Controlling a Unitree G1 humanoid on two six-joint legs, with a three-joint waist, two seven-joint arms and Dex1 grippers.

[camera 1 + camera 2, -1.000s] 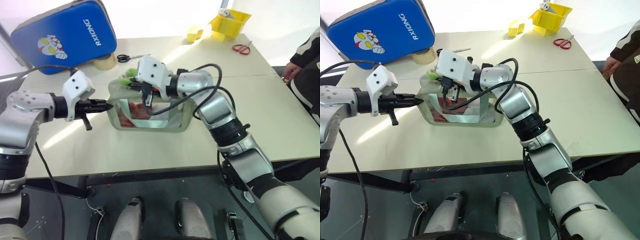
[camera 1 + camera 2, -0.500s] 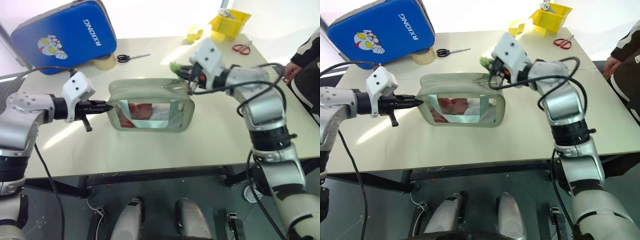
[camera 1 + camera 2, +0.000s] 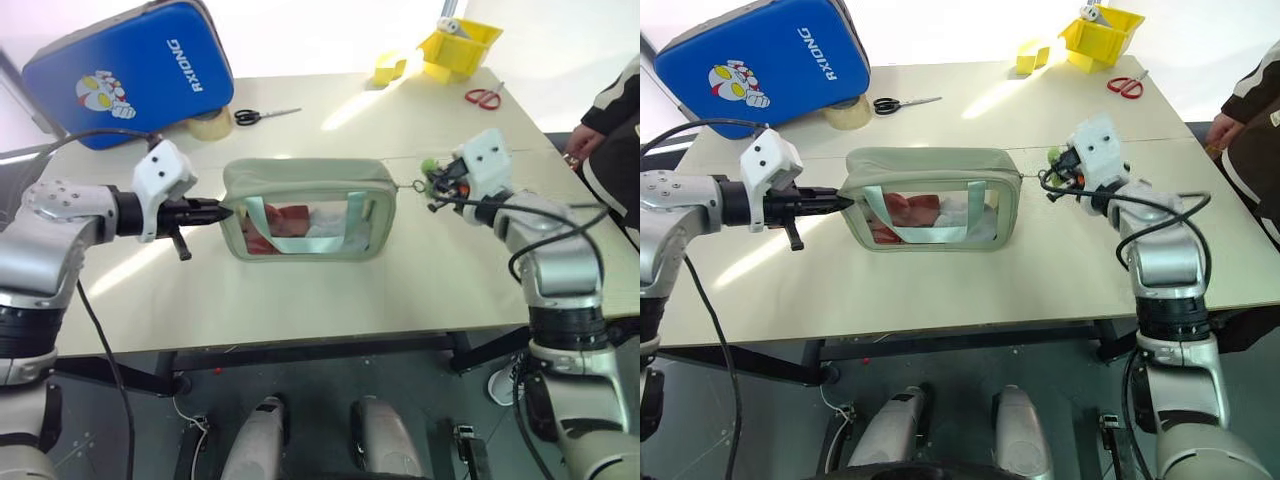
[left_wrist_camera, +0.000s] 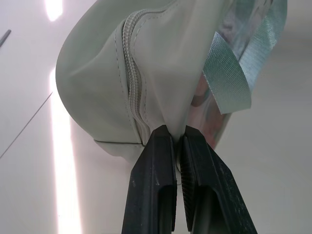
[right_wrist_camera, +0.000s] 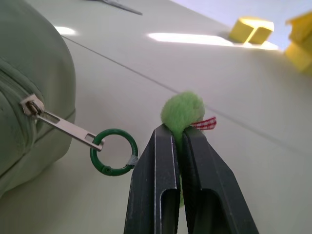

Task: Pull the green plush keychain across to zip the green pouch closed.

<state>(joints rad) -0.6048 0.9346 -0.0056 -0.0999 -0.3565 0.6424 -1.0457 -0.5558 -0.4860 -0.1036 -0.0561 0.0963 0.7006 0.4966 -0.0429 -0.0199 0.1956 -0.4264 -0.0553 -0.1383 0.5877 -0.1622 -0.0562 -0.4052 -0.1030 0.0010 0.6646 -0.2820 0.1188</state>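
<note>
The green pouch [image 3: 305,212] stands at the table's middle, with reddish and white contents behind its clear window. My left gripper [image 3: 222,211] is shut on the fabric of the pouch's left end [image 4: 161,97]. The zip teeth [image 4: 132,92] there lie together. Just past the pouch's right end, my right gripper [image 5: 178,136] is shut on the green plush keychain [image 5: 183,108]. A green ring [image 5: 114,151] and a metal pull tab [image 5: 63,127] link the keychain to the slider [image 5: 29,105] at the pouch's right end. From the head, the keychain [image 3: 428,165] hangs above the table.
A big blue hard case [image 3: 130,65] leans at the back left, with a tape roll [image 3: 210,125] and black scissors [image 3: 262,115] in front of it. Yellow bins [image 3: 460,45] and red scissors [image 3: 484,97] sit at the back right. A person [image 3: 610,120] stands at the right edge.
My right gripper has carried the keychain from the pouch's left end across its top to beyond the right end, sinking lower. The pouch's top now lies closed and flat. The left gripper has shifted slightly to the right with the pouch's held end.
</note>
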